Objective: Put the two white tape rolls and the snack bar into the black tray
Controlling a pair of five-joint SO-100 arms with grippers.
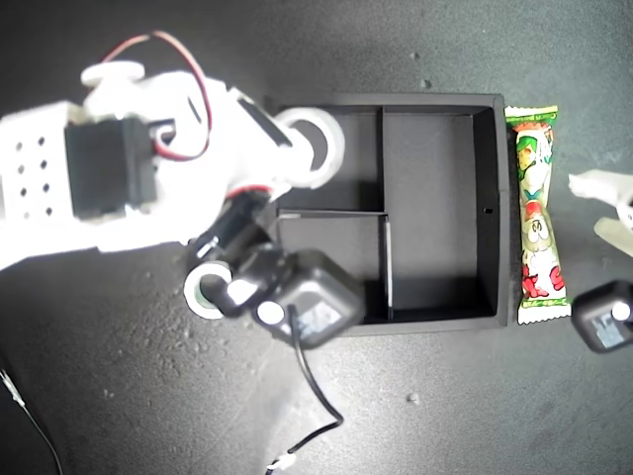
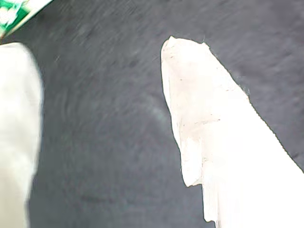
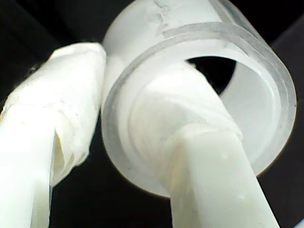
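Note:
The larger white tape roll [image 1: 318,148] [image 3: 190,38] hangs at the far-left corner of the black tray [image 1: 435,198] in the exterior view, over a small compartment's edge. My second gripper [image 1: 293,150] [image 3: 133,71] is shut on it, one finger through its centre and one outside its wall. The smaller tape roll [image 1: 203,293], with a greenish core, lies on the mat to the exterior view's left of the tray, partly hidden under that arm's camera. The snack bar [image 1: 535,218] [image 2: 14,14] lies along the tray's outer right wall. My first gripper [image 1: 608,208] [image 2: 99,71] stands open just right of the bar.
A dark mat [image 1: 445,416] covers the table. The big white second arm [image 1: 109,168] fills the exterior view's left. Its black camera block [image 1: 312,307] and trailing cable [image 1: 316,396] overhang the tray's near-left corner. The first arm's camera block [image 1: 603,317] sits at the exterior view's right edge.

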